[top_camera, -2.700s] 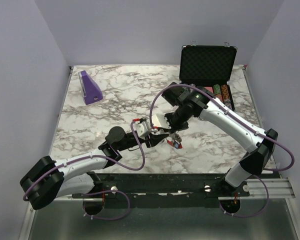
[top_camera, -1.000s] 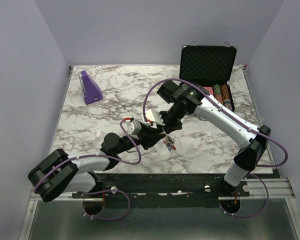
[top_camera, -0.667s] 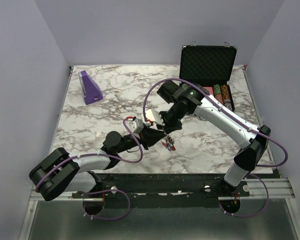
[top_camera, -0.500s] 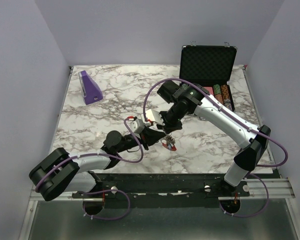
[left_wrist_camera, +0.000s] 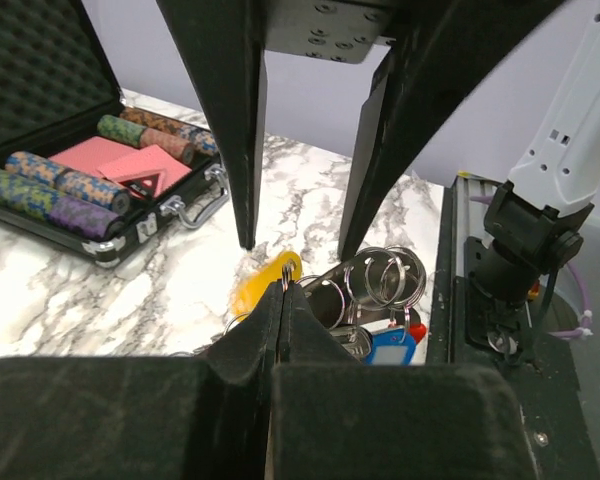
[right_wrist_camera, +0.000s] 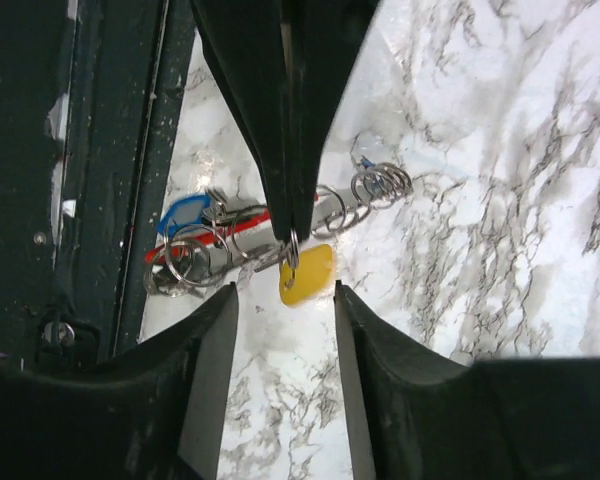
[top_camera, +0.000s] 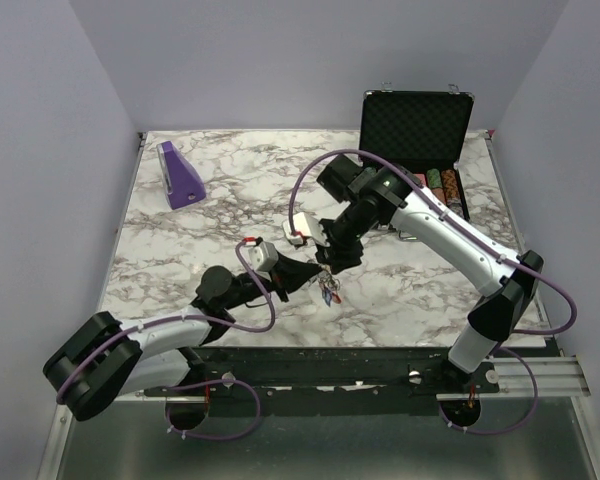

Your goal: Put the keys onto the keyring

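Left gripper (left_wrist_camera: 285,292) is clamped tight on the thin wire of the keyring (right_wrist_camera: 242,228), holding the whole bunch well above the marble worktop (right_wrist_camera: 500,200), near its front edge. It hangs clear of the surface. Right gripper (left_wrist_camera: 298,248) hovers just above with its fingers apart, straddling the pinch point and holding nothing.

The bunch looks light and floppy, a tangle of split rings that will probably swing with any nudge. The yellow key (right_wrist_camera: 306,275) dangles right under the pinch and seems to be threaded already. The blue key (left_wrist_camera: 388,345) sits deeper in the tangle. Ring wire is probably stiff and slick, so the flat plastic heads look like the best place to grab.
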`<state>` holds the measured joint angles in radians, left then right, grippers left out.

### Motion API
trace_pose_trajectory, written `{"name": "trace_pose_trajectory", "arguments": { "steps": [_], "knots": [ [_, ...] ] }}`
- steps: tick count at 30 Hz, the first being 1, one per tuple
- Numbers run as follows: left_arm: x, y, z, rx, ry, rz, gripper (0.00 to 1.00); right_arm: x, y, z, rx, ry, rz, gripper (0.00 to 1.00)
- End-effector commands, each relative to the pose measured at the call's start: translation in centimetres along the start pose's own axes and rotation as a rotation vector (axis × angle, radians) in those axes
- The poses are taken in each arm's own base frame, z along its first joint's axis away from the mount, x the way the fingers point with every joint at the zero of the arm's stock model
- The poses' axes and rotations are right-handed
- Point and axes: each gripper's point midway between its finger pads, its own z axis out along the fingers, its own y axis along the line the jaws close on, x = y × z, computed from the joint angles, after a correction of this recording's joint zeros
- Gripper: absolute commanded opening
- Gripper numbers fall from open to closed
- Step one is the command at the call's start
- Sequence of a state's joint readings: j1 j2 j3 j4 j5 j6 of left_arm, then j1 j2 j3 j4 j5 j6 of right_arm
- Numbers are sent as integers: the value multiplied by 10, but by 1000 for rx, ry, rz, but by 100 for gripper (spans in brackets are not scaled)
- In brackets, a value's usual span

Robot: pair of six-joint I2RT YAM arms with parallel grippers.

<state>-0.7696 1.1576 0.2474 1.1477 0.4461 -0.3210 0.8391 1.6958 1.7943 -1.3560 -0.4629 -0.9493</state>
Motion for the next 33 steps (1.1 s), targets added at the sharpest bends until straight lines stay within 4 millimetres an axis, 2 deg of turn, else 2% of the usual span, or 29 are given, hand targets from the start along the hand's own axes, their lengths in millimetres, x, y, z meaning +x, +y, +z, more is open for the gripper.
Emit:
{"name": "trace_pose_trajectory", "arguments": {
  "steps": [1,6,10,15,19,28,33],
  "knots": [
    [-16,0,-13,9,-50,87,0,-18,4,-26,-24,-134,34,53],
    [-27,-19,-31,122,-104,161,0,-28,9,-34,-73,-255,26,57],
    [-38,-30,-41,199,-126,143,0,-38,18,-29,-143,-339,6,58],
    [-54,-46,-45,297,-180,85,0,-56,20,-29,-215,-454,14,58],
    [-57,-48,-40,329,-168,52,0,-68,21,-27,-271,-527,50,57],
    [-68,-50,-40,326,-202,81,0,-54,17,-3,-260,-500,188,49],
    [-73,-51,-39,331,-212,90,0,-54,10,2,-233,-503,246,45]
  ]
}}
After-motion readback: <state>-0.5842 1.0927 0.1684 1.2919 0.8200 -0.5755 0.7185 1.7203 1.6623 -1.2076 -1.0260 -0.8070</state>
